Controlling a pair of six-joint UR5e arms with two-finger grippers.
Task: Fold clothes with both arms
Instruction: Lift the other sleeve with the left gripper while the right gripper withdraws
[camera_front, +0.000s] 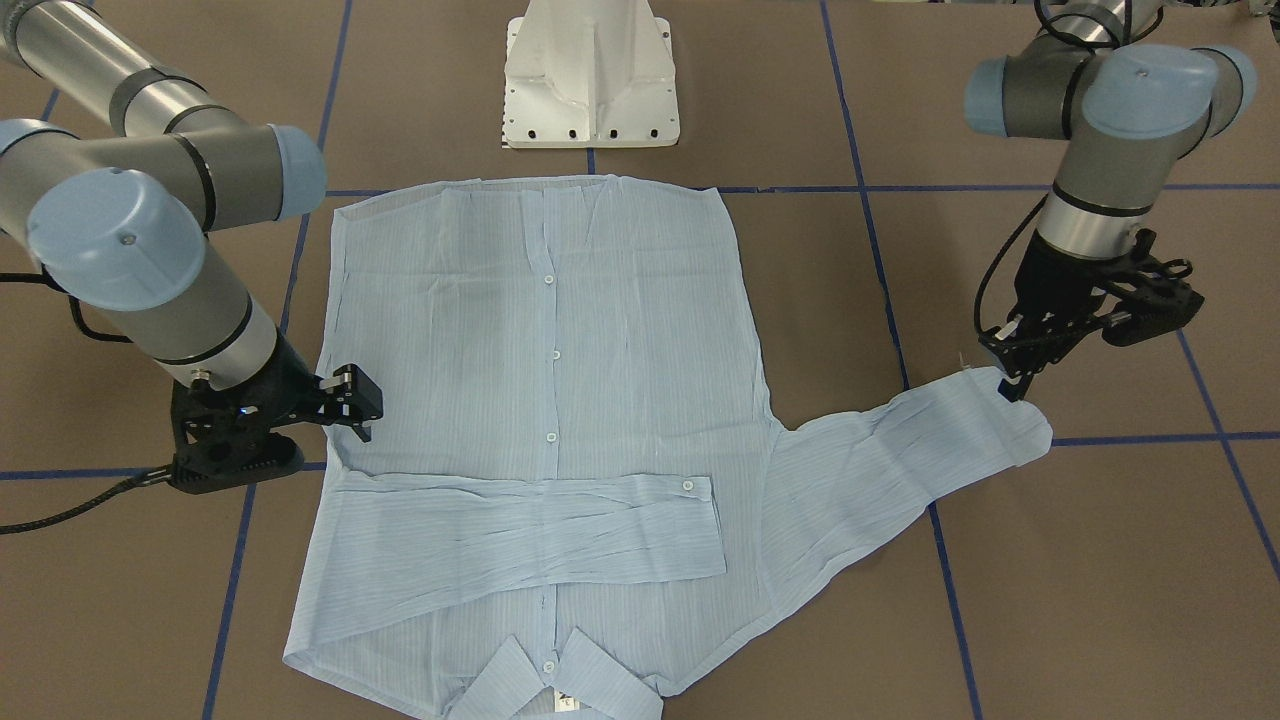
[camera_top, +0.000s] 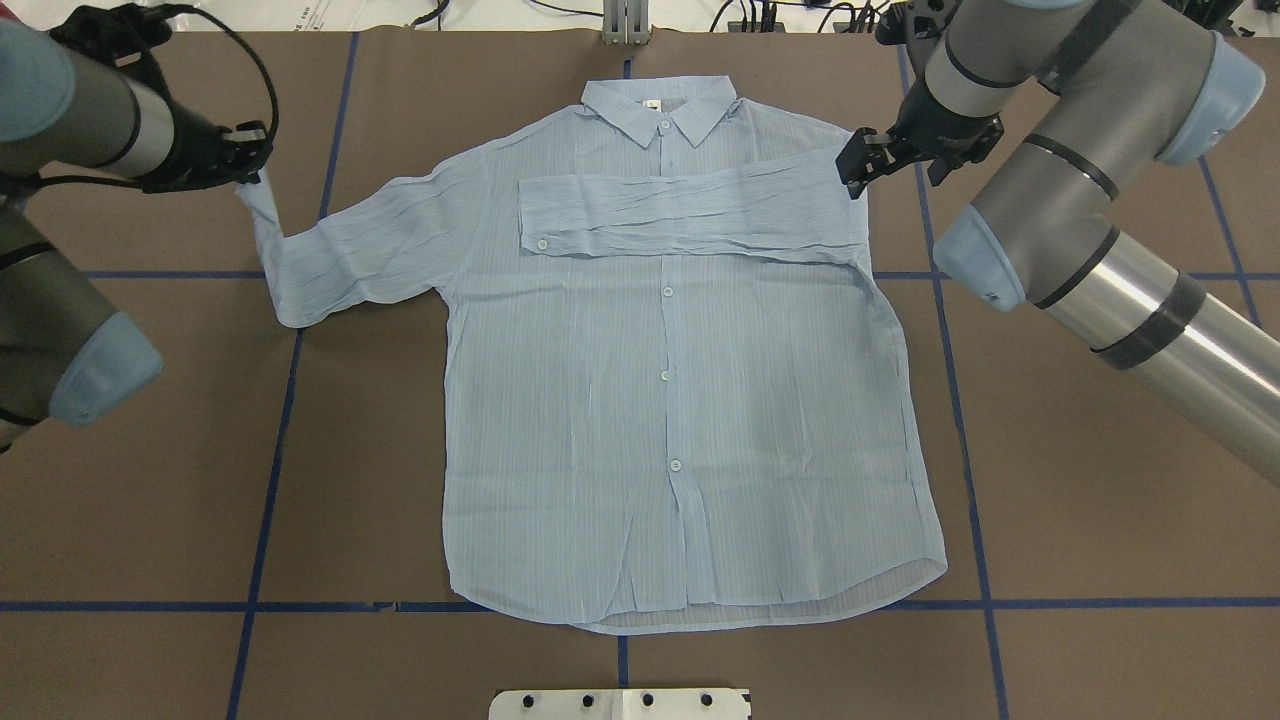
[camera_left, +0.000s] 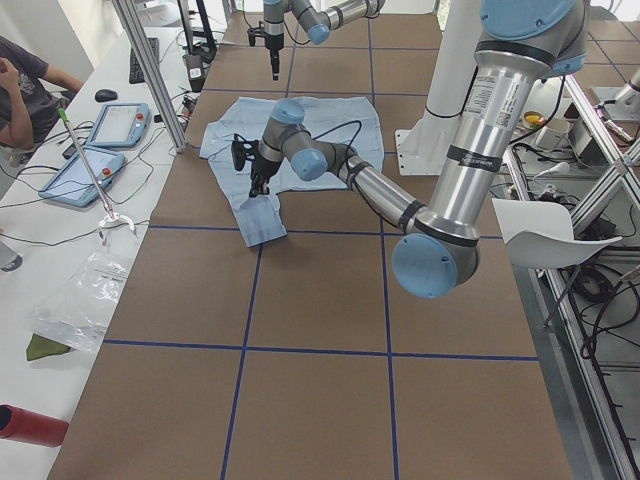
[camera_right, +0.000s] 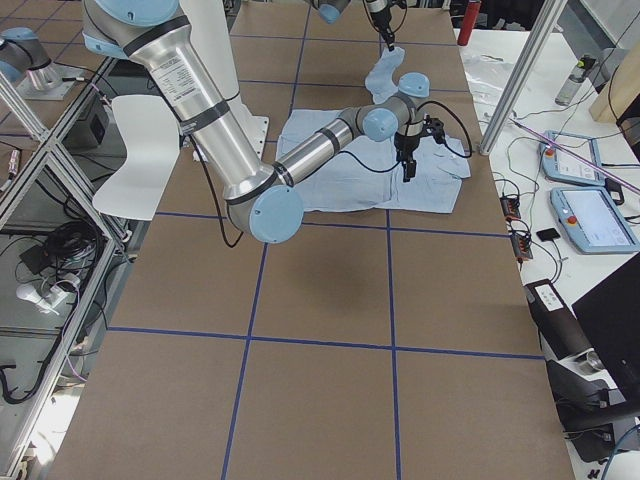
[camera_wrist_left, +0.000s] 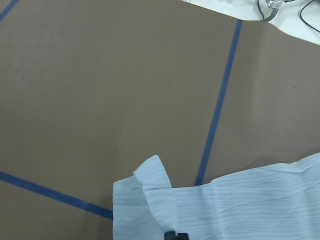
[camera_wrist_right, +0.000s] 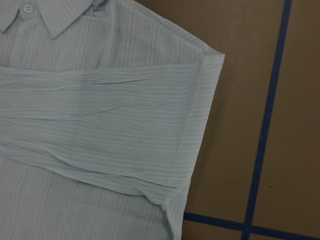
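We seem to be on the second sleeve: the shirt (camera_top: 680, 400) lies flat on the table (camera_top: 150, 500), and the left gripper (camera_top: 245, 178) pinches its loose cuff (camera_top: 258, 215) at 9 o'clock, to carry toward 3 o'clock next. The right gripper (camera_top: 856, 178) hangs by the 2 o'clock shoulder, and we cannot tell how its jaws stand. The left wrist view shows the cuff curled.

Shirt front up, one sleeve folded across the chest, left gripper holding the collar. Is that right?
Wrong on the collar: the left gripper holds the cuff of the outstretched sleeve, as the overhead exterior view shows. The shirt is front up, with the other sleeve folded across the chest.
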